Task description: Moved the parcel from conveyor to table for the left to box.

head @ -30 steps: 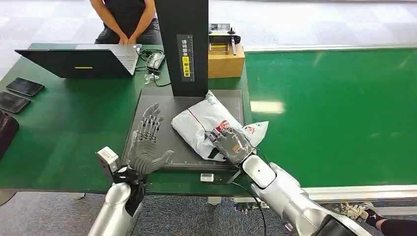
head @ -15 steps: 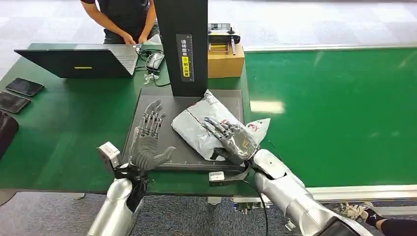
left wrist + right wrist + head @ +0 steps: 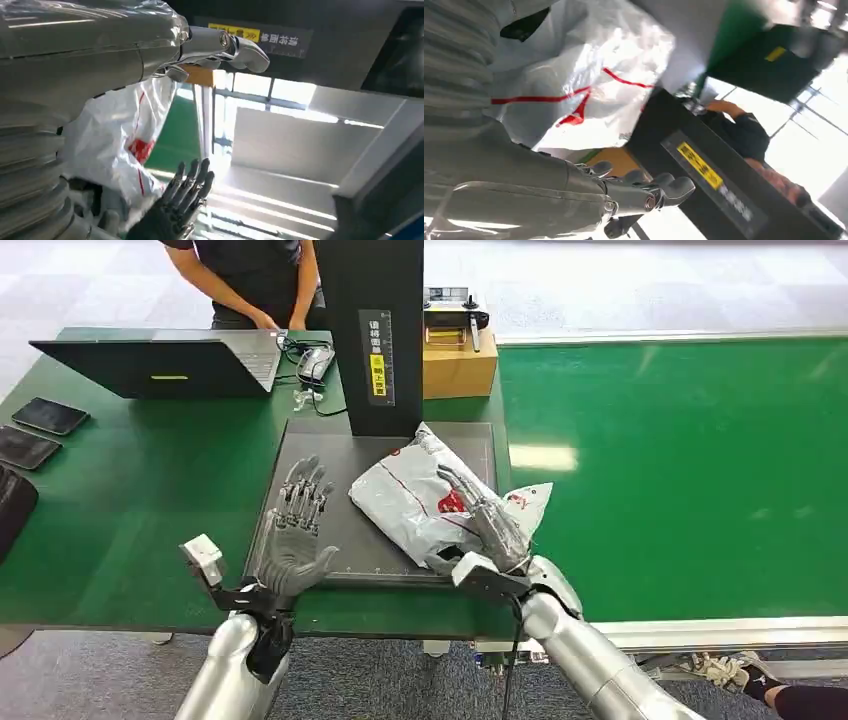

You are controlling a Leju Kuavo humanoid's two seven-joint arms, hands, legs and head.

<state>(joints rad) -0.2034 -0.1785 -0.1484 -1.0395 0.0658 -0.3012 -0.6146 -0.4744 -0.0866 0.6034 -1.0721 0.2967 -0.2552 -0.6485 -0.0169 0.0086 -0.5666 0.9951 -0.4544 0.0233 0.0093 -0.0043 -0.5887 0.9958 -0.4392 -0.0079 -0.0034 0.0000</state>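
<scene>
Head view: white parcel [image 3: 420, 495] lies center frame on the black scale platform [image 3: 330, 460]. Right hand [image 3: 487, 522] is raised above it, fingers close together, gripping nothing. Left hand [image 3: 298, 530] lower left, fingers apart, empty.

The right hand [image 3: 488, 523] hides part of the parcel [image 3: 420, 495].

Both silver arms reach up from below, side by side. The left hand [image 3: 297, 530] is held flat with its fingers [image 3: 303, 496] straight, slightly spread and pointing away from the body, thumb out to the side, gripping nothing. The right hand [image 3: 485, 525] is likewise stretched out, fingers [image 3: 470, 497] straight and close together, palm facing left, nothing grasped. Its wrist sits low, forearm angling up from the right.
</scene>
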